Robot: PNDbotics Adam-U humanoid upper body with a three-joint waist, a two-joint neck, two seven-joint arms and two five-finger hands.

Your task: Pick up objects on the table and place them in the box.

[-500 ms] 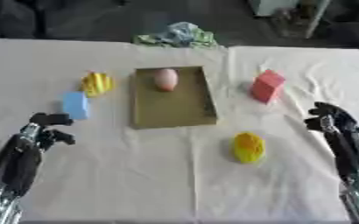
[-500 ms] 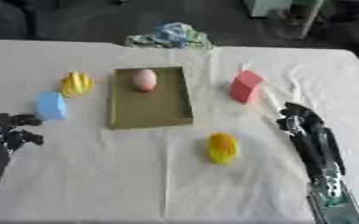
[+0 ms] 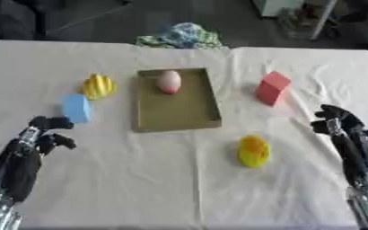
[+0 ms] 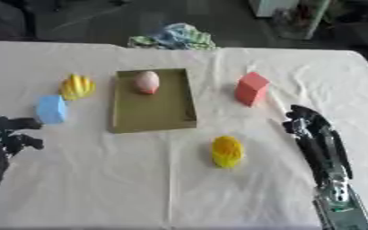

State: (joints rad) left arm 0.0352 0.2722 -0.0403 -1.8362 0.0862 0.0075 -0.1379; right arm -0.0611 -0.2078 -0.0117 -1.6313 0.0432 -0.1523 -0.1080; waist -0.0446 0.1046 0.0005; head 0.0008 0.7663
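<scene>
The box lies in the middle of the worktop with a pink egg inside. The left robot hand is open and empty, near the blue block. The right robot hand also holds nothing, fingers curled. A yellow object lies in front of the box.

Shallow tan box, open-topped, at table centre, holding a pink egg at its far end. Left of the box: yellow ridged object, with a blue block nearer. Right: red block, upright. Nearer, right of the box: yellow-orange object.
</scene>
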